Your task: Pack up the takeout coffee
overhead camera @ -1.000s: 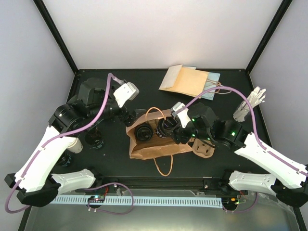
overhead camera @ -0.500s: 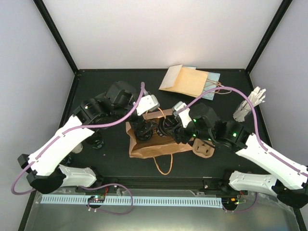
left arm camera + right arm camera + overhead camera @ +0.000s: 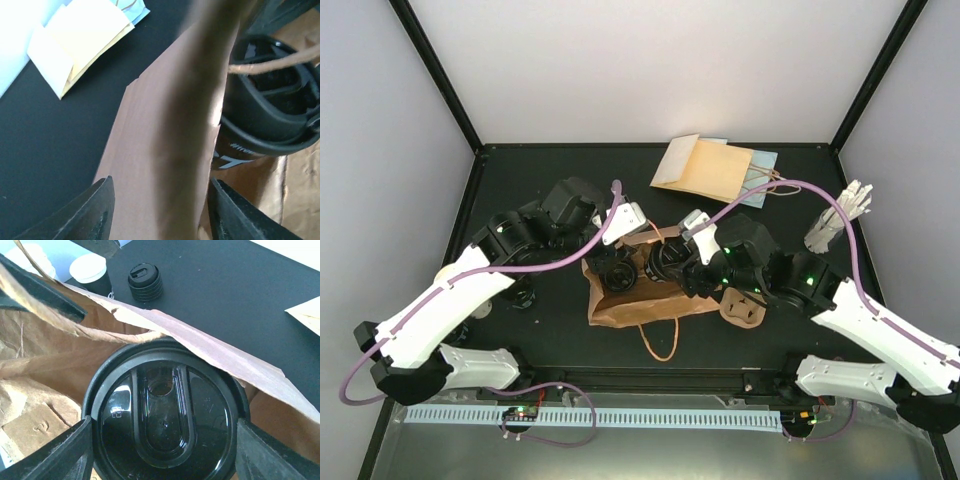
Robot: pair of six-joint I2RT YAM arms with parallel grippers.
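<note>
An open brown paper bag stands mid-table. My right gripper is shut on a takeout coffee capped with a black lid, its fingers pressed to both sides of the lid at the bag's mouth. A second black-lidded cup sits in the bag beside it. My left gripper is open, its jaws astride the bag's upper wall, at the bag's left end. An uncapped cup with a white rim and black sleeve stands on the table beyond the bag.
A stack of black lids sits left of the bag. Folded paper bags lie at the back. White stirrers stand at the right. A brown moulded piece rests against the bag's right end.
My left arm swung from the table's left side over to the bag, and its jaws have narrowed round the bag's wall. The right arm and its cup have stayed put.
</note>
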